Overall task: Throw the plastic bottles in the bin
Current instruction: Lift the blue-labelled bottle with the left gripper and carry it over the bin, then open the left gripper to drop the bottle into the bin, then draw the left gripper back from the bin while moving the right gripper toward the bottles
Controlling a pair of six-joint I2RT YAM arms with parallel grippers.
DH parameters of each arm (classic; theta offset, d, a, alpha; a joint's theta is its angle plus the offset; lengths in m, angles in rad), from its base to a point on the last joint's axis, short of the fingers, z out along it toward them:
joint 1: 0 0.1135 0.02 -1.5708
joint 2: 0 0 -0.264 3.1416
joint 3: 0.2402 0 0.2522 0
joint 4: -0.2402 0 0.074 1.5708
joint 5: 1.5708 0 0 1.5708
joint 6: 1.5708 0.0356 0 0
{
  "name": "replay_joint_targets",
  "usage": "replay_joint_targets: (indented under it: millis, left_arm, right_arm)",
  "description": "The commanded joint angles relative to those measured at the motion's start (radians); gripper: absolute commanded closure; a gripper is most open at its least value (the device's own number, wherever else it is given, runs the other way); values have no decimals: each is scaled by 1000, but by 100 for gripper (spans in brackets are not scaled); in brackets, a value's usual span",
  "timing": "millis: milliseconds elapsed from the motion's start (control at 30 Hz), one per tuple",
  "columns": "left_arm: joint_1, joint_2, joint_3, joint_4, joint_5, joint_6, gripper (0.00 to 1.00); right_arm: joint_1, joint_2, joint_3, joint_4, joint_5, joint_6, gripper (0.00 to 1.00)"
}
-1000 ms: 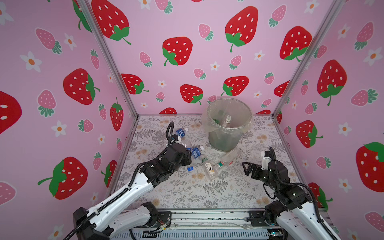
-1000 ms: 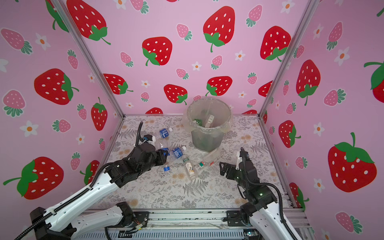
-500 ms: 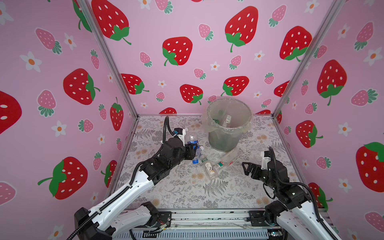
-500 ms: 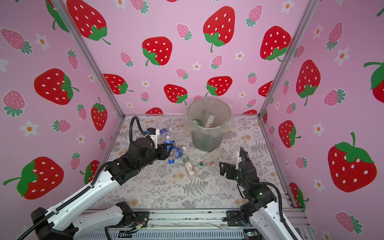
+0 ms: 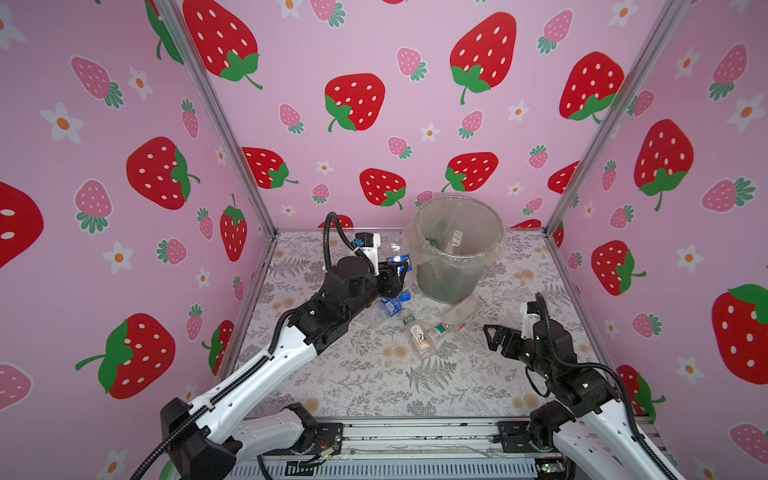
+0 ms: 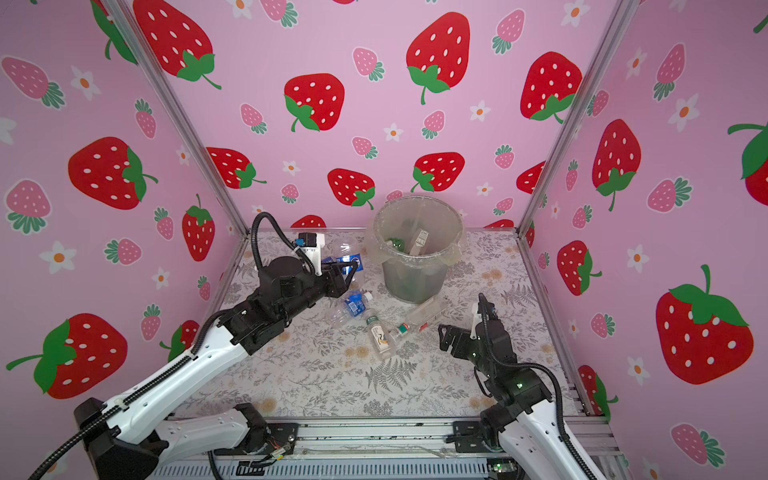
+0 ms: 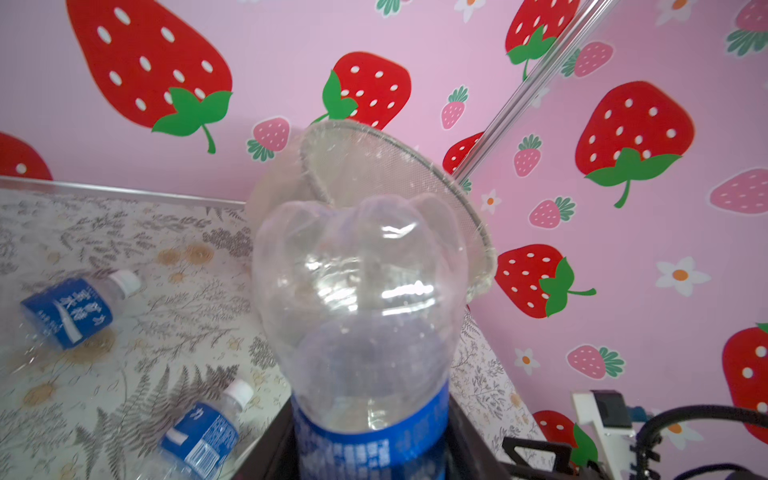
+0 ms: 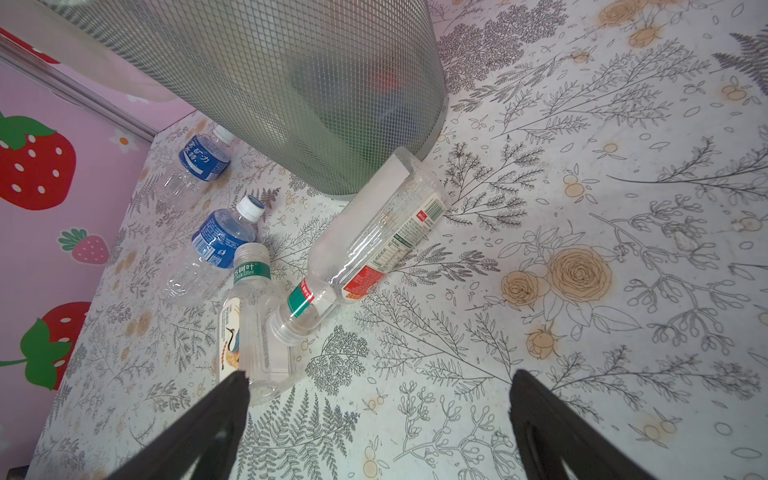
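The left claw (image 5: 397,269) gripped a clear blue-labelled plastic bottle (image 5: 391,250) just beside the grey round bag-lined bin (image 5: 451,279); the right claw (image 5: 490,337) gaped wide.

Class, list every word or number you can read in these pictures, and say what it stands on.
"宝矿力水特": far blue bottle
"335ml": green-band bottle
Too small or blurred: near blue bottle; long red-label bottle; held bottle.

Strawberry walls (image 5: 415,45), floral tabletop (image 5: 374,386)
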Motion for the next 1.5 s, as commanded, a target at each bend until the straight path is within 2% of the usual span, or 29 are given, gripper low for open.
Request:
replay_joint_targets:
  millis: [0, 133, 267, 333, 367, 433, 467, 533, 733, 833, 1233, 1467]
  left_arm:
    - [4, 89, 190, 9, -3, 34, 50]
    - [14, 296, 496, -94, -15, 3, 47]
    - [15, 582, 875, -230, 81, -20, 39]
    - [18, 731, 1106, -371, 102, -38, 29]
    - [20, 796, 1224, -450, 107, -46, 4]
    - [25, 882, 1369, -551, 123, -56, 1]
    - [26, 891, 1388, -567, 130, -60, 1]
    - [26, 851, 1325, -547, 129, -60, 1]
    - [45, 553, 892, -354, 67, -52, 1]
    - [65, 432, 747, -328, 37, -50, 1]
    - [151, 154, 372, -401, 29, 13, 1]
    - [236, 67, 199, -413, 67, 20, 1]
  right_arm:
    - [0, -5, 9, -6, 17, -3, 1]
    - [-1, -9, 12, -9, 25, 1, 1]
    - [-1, -2, 27, -11, 29, 0, 1]
    - [-1, 1, 39, -17, 32, -2, 1]
    - [-1, 0, 44, -19, 34, -3, 1]
    - [-1, -3, 51, -19, 35, -1, 1]
    - [-1, -6, 53, -20, 33, -1, 1]
    - [-1, -10, 52, -22, 35, 0, 1]
    - [-1, -14, 36, -19, 29, 0, 1]
    - [-2, -16, 28, -17, 26, -1, 1]
    - [-1, -12, 1, -4, 3, 22, 1]
    - [-2, 0, -11, 13, -5, 54, 1]
